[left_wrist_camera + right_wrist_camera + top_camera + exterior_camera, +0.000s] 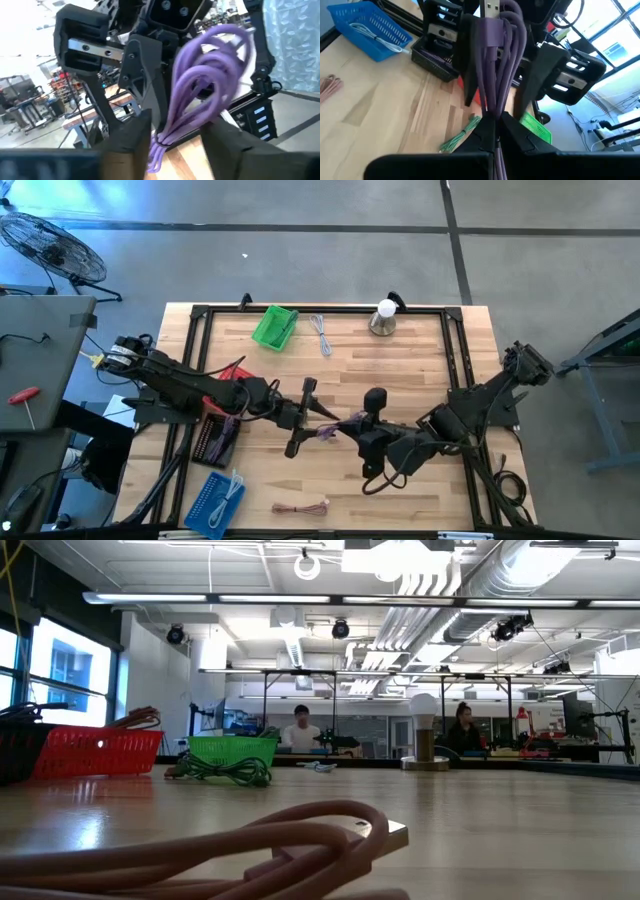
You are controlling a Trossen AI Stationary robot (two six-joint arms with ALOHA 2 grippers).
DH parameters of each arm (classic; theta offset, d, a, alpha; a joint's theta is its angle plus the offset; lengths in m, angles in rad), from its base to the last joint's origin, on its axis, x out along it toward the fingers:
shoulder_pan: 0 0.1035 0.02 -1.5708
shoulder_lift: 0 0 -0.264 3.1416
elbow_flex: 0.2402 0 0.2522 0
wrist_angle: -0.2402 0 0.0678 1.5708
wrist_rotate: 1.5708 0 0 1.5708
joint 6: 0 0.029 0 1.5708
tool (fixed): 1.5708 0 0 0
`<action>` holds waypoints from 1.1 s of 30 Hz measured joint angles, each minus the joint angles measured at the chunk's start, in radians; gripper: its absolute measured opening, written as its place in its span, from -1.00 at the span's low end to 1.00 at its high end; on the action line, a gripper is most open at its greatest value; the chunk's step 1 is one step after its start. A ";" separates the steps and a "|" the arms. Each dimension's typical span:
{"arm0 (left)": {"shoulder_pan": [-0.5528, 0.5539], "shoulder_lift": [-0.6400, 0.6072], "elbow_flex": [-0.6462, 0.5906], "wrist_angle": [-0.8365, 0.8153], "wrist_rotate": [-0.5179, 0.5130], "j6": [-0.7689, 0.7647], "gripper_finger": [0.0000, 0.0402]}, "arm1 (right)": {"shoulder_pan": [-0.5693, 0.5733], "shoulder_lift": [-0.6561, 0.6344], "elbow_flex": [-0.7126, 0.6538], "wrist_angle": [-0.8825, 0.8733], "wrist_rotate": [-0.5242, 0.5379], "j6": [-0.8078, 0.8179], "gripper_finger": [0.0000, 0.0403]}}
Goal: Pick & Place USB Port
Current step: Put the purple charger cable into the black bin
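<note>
A coiled purple USB cable [332, 430] hangs above the middle of the table between my two grippers. My right gripper [501, 134] is shut on it; it also shows in the high view [352, 430]. The cable's metal plug [492, 7] points away from the right gripper, toward the left one. My left gripper [175, 142] is open, with one finger [132, 137] on each side of the cable's loops [200, 75]; I cannot tell if they touch it. It shows in the high view too [316, 420]. Neither gripper shows in the low view. My right gripper pinches the purple cable bundle [496, 107] between its two fingers, near the end away from the plug. The fingers come about level from the table's right side and lie along the bundle. The cable is lifted clear of the table.
A green basket [275, 327], a white cable [322, 335] and a lamp bulb [384, 318] stand at the far edge. A red basket [232, 373], a black basket [215, 438] and a blue basket [215, 502] are at the left. A pink cable [300, 507] lies near the front, and a green cable [462, 135] lies under the grippers.
</note>
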State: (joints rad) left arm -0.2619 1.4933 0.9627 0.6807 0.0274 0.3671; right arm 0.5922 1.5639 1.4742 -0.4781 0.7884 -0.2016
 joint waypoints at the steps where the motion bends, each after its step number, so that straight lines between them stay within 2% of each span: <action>1: 0.000 0.000 0.000 -0.001 0.012 0.003 -0.36 | 0.000 0.000 0.000 -0.001 -0.004 0.001 -1.00; 4: 0.000 0.000 0.000 -0.003 0.015 0.021 -0.77 | 0.001 0.000 0.000 -0.011 -0.014 0.017 -1.00; 6: 0.000 0.000 0.000 -0.008 0.011 0.043 -0.91 | 0.001 0.000 0.000 -0.021 -0.014 0.024 -1.00; 11: 0.000 0.000 0.000 -0.021 0.002 0.048 -0.95 | -0.004 0.000 0.000 -0.054 -0.020 0.055 -0.89; 16: 0.000 0.000 0.000 -0.027 -0.044 0.047 -0.96 | -0.004 0.000 0.000 -0.072 -0.016 0.092 -0.62; 19: 0.000 -0.008 0.000 -0.043 -0.069 0.047 -0.96 | 0.008 0.000 0.000 -0.078 0.025 0.091 -0.45; 23: -0.022 -0.038 0.000 -0.144 -0.226 0.048 -0.96 | 0.031 -0.001 0.000 -0.104 0.156 0.084 -0.26; 27: -0.062 -0.112 0.000 -0.302 -0.476 0.037 -0.96 | 0.057 -0.013 0.000 -0.190 0.292 0.116 -0.14; 30: -0.101 -0.191 0.000 -0.475 -0.652 -0.038 -0.96 | 0.069 -0.030 0.000 -0.273 0.307 0.186 -0.11; 33: -0.151 -0.286 0.001 -0.680 -0.768 -0.197 -0.96 | 0.070 -0.050 0.000 -0.362 0.291 0.284 -0.12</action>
State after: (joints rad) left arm -0.4127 1.2069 0.9634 0.0004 -0.7409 0.1704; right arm 0.6621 1.5136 1.4746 -0.8406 1.0792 0.0820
